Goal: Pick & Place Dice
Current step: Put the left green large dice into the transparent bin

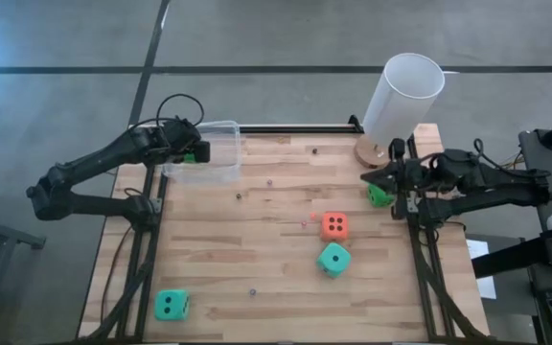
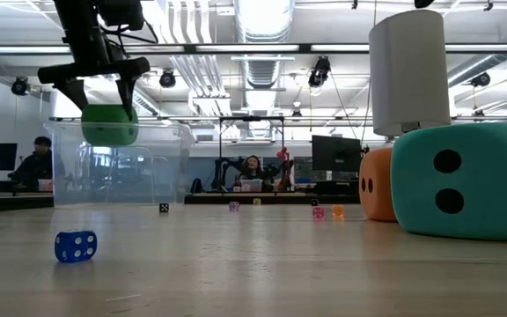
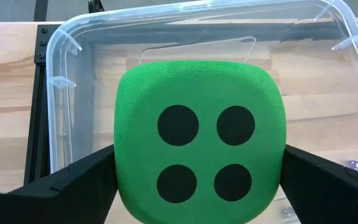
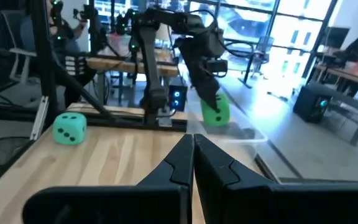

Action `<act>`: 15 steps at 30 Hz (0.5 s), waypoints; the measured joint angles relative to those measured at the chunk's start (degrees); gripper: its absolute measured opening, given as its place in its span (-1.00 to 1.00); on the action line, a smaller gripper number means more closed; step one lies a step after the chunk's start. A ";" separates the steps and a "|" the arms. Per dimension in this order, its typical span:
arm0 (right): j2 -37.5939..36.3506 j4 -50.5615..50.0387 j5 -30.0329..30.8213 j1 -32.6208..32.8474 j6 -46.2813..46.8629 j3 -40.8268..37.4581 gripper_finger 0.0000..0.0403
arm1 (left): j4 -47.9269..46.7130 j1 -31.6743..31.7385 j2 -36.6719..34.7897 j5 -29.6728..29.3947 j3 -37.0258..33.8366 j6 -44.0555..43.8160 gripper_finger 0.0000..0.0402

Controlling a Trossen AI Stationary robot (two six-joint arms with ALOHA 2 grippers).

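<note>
Holding a green die (image 3: 199,158) over the clear tub (image 3: 61,93), left gripper (image 3: 199,186) spread wide; right gripper (image 4: 192,163) closed, empty.

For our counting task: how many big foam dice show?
5: held green die, left end effector, over the tub; green die by the right end effector; orange die, teal die mid-table; corner green die, left side.

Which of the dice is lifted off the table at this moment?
The bright green die between the left gripper's fingers, above the clear tub; the others lie on the table.
</note>
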 joint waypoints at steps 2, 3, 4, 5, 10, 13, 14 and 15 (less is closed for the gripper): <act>-0.01 0.18 -1.18 0.00 0.84 0.00 -0.96 | 0.00 0.00 0.00 0.00 0.00 0.00 0.97; -0.04 0.28 -1.70 0.00 1.46 0.00 -0.96 | 0.00 0.00 0.00 0.00 0.00 0.00 0.96; -0.16 0.28 -1.82 0.00 1.81 0.00 -0.96 | 0.00 -0.01 0.00 0.00 0.00 0.00 0.95; -0.23 0.26 -1.90 0.00 1.93 0.00 -0.96 | 0.00 0.01 0.00 0.00 0.00 0.00 0.94; -2.28 0.04 -4.33 0.00 -0.47 0.00 -0.96 | 0.00 0.00 0.00 0.00 0.00 0.02 0.94; -4.60 -0.40 -4.47 0.00 -0.76 0.00 -0.96 | 0.00 0.01 0.00 0.00 0.00 0.04 0.97; -5.43 -1.20 -4.45 0.00 -0.64 -0.01 -0.96 | 0.00 0.01 0.00 0.00 0.00 0.09 0.98; -6.30 -2.26 -4.39 0.00 -0.31 -0.14 -0.96 | 0.00 0.01 0.00 0.00 0.00 0.13 0.98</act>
